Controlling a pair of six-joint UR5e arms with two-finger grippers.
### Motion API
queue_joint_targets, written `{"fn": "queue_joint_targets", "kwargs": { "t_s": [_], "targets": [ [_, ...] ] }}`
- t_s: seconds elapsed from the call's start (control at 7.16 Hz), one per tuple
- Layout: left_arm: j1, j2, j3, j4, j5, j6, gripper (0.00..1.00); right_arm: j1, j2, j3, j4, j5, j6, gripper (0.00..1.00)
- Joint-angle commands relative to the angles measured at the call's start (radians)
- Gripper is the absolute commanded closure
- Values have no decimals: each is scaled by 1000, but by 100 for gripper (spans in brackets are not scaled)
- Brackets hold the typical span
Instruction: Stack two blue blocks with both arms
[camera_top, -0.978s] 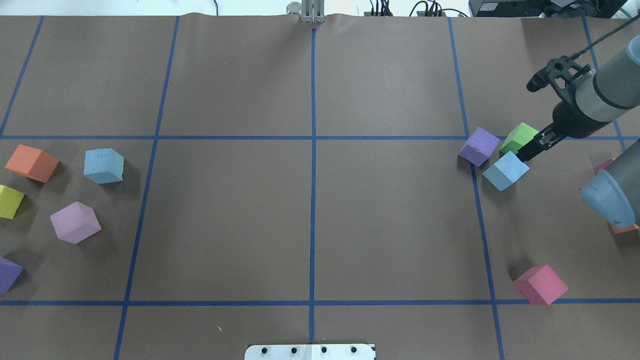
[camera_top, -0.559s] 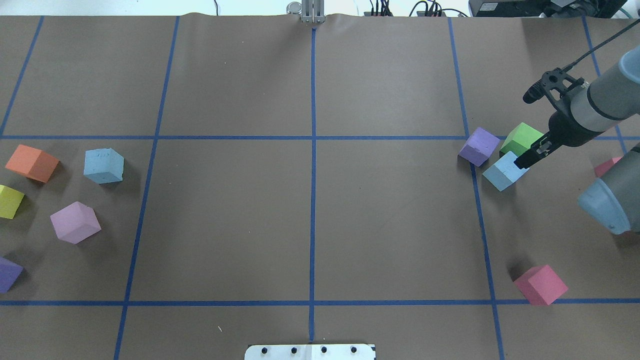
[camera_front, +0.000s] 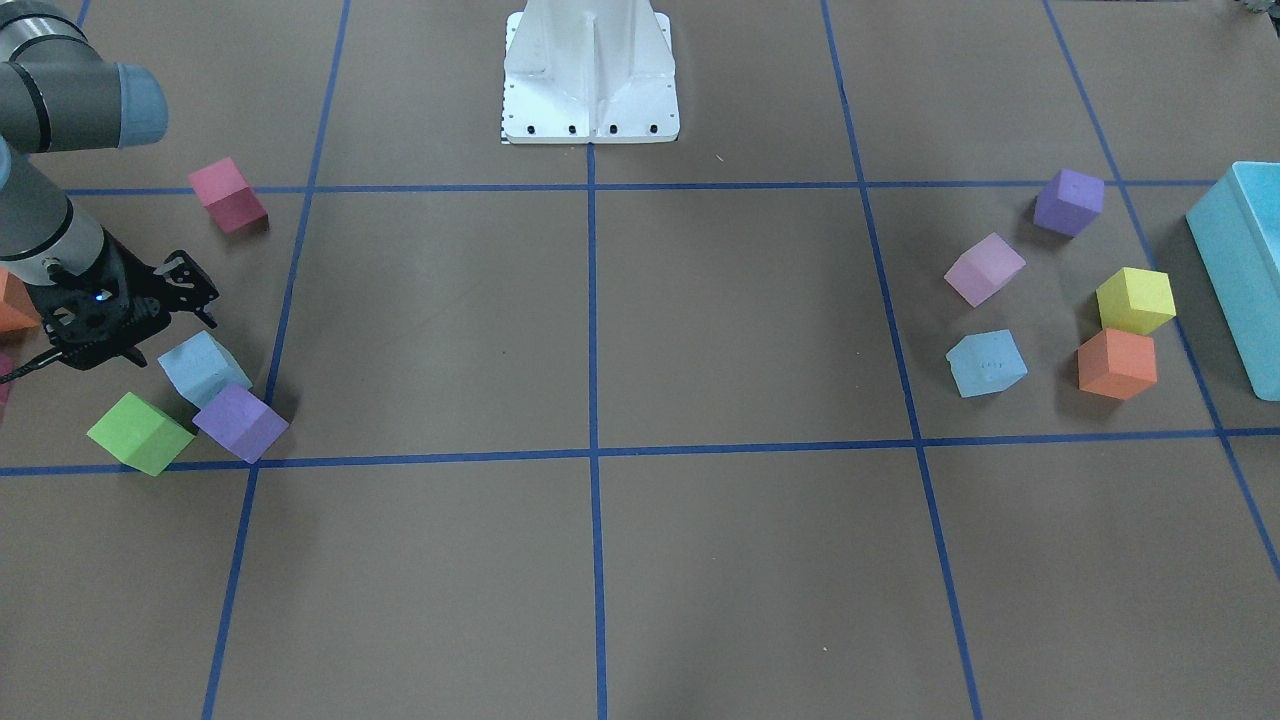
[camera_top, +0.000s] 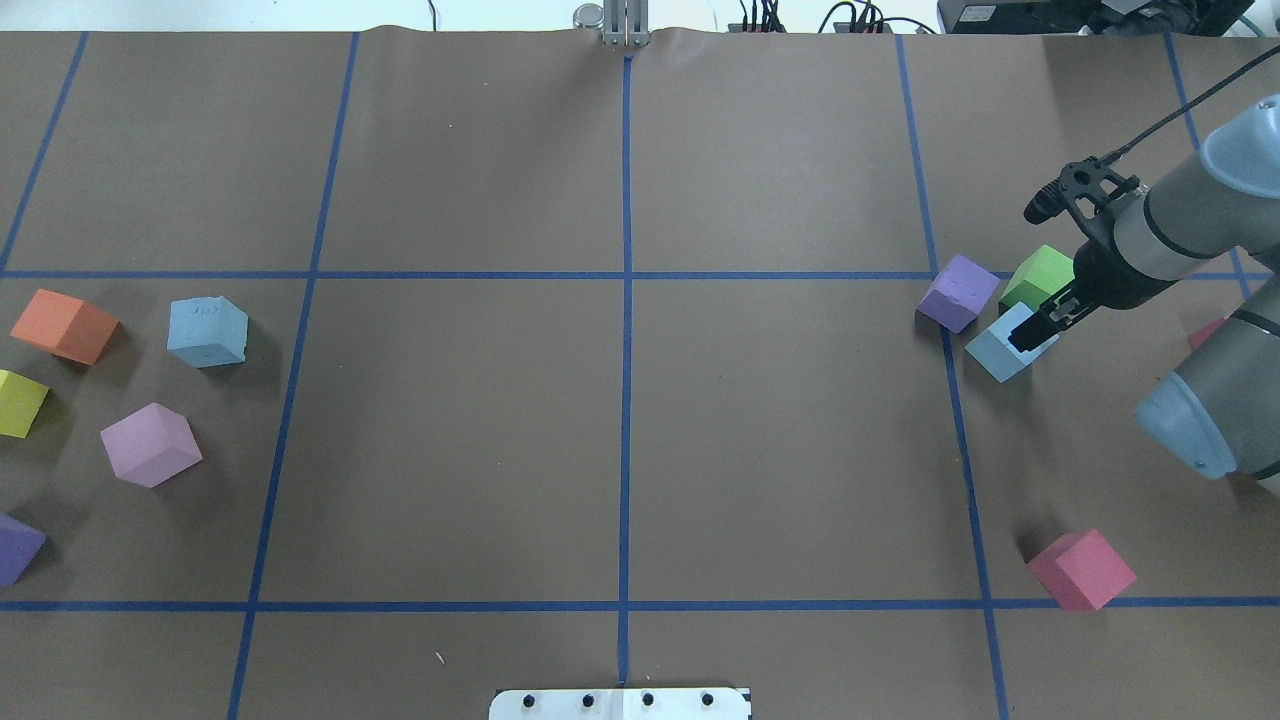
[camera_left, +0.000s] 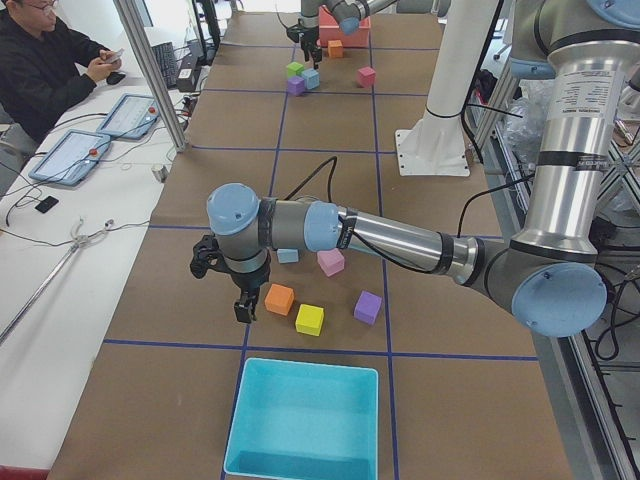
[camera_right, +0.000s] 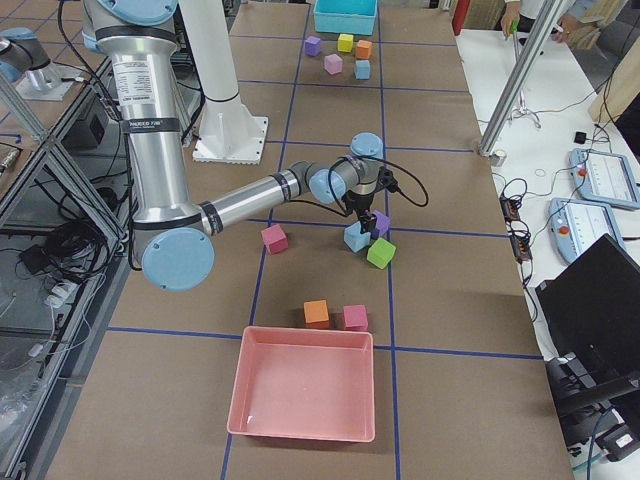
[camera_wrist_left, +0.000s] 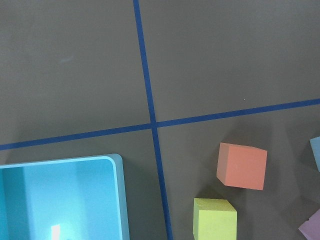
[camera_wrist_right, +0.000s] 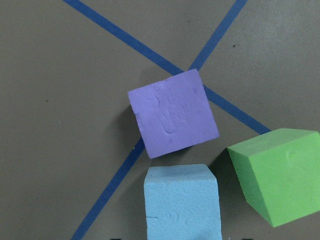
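Brown paper tabletop (camera_top: 780, 420): my right gripper (camera_top: 1026, 335) has just slid over the pale sky-blue foam cube (camera_top: 990, 355), which is now beneath jaws that are mostly open, so a grasp looks imminent.

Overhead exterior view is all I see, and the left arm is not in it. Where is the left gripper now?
Observer: The left gripper hangs above the table near the orange cube; the exterior left view shows it.
Operator: What lies beyond those cubes, outside my frame?
Observer: A teal bin stands just past the yellow cube, at the table's end.
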Motion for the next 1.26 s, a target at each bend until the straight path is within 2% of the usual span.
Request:
{"fn": "queue_joint_targets", "kwargs": {
  "t_s": [0.0,0.14,1.12],
  "targets": [
    [0,0,0,0,0,0,0,-14,5,-8,1,-5,1,8],
    [0,0,0,0,0,0,0,-22,8,-17,1,-7,1,1],
    [0,0,6,0,0,-2,0,-23,62,-94,2,-8,-14,1]
  ]
}}
